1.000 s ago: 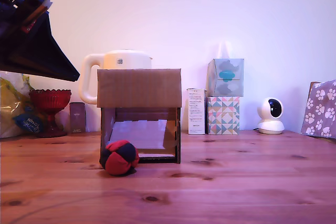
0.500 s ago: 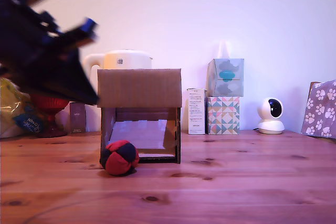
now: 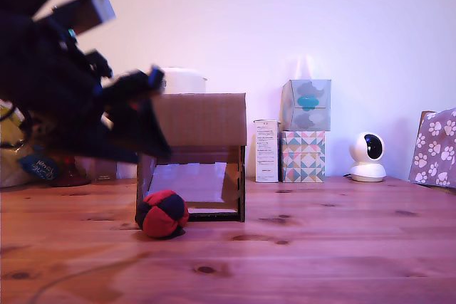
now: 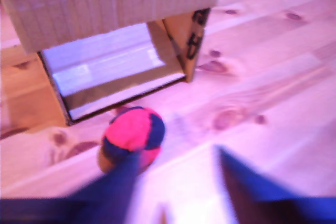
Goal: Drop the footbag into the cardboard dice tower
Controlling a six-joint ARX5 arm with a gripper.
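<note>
The footbag (image 3: 162,213) lay on the bench (image 3: 320,247) just before the cardboard dice tower (image 3: 192,154), whose opening faced the exterior camera. The claw (image 4: 176,174) hung above it, spread wide, holding nothing.

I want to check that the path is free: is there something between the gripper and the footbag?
No. In the wrist view only bare wooden table separates the open gripper from the footbag, which lies before the cardboard dice tower.

Knotty pine plank tabletop (image 3: 342,247). Directly on it: red-and-black stitched footbag (image 3: 162,213) touching brown cardboard dice tower (image 3: 192,154); patterned tissue box (image 3: 303,156), white round camera (image 3: 368,157) further back.
</note>
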